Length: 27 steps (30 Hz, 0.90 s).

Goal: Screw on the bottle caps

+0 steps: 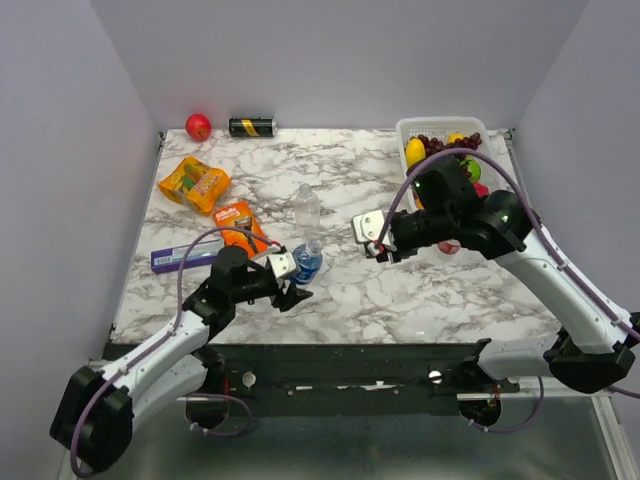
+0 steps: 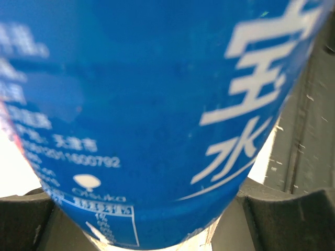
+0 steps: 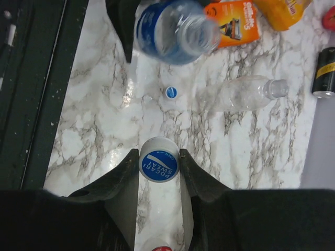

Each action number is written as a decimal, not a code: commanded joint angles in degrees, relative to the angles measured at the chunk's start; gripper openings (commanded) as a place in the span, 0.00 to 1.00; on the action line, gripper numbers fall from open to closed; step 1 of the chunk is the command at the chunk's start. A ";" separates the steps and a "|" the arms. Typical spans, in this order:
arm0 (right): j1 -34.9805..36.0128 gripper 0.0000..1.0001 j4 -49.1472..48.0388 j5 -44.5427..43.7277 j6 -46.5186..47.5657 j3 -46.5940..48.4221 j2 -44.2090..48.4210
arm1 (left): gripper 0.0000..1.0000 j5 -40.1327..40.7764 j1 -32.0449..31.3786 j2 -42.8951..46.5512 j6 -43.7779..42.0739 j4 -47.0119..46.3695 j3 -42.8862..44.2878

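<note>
My left gripper (image 1: 293, 273) is shut on the blue-labelled bottle (image 1: 307, 262) and holds it tilted at the table's near middle. The bottle's label fills the left wrist view (image 2: 157, 104), with a finger on each side. In the right wrist view the bottle (image 3: 170, 29) shows an open, uncapped mouth. My right gripper (image 1: 372, 236) hovers to the bottle's right, shut on a blue-and-white cap (image 3: 159, 166). A second blue cap (image 3: 170, 92) lies on the marble. The plain bottle (image 1: 307, 206) is uncapped behind it and also shows in the right wrist view (image 3: 243, 94). A red cap (image 3: 162, 248) peeks in below my fingers.
Orange snack packs (image 1: 194, 183), an orange razor pack (image 1: 238, 225) and a purple box (image 1: 178, 259) lie at the left. A red ball (image 1: 198, 126) and a black-and-gold can (image 1: 252, 126) sit at the back wall. A white basket (image 1: 408, 128) of fruit stands at the back right.
</note>
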State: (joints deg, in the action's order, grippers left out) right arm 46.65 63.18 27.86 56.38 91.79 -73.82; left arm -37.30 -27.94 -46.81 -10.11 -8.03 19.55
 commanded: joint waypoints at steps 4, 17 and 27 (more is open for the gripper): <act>0.02 0.26 9.33 9.05 -8.22 14.62 -5.53 | 0.00 -0.40 -10.37 -13.28 -2.81 -25.61 -2.76; 4.23 0.30 16.98 8.88 11.12 15.62 -11.08 | 0.00 1.53 -16.18 -19.46 -2.20 -34.86 -1.45; 6.08 0.32 16.89 6.87 15.95 12.10 -11.17 | 0.00 2.41 -16.35 -19.38 -1.84 -34.95 -1.09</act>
State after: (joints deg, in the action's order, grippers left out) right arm 51.75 76.01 35.51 69.78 105.78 -84.97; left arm -36.23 -44.01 -66.24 -11.51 -40.49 17.34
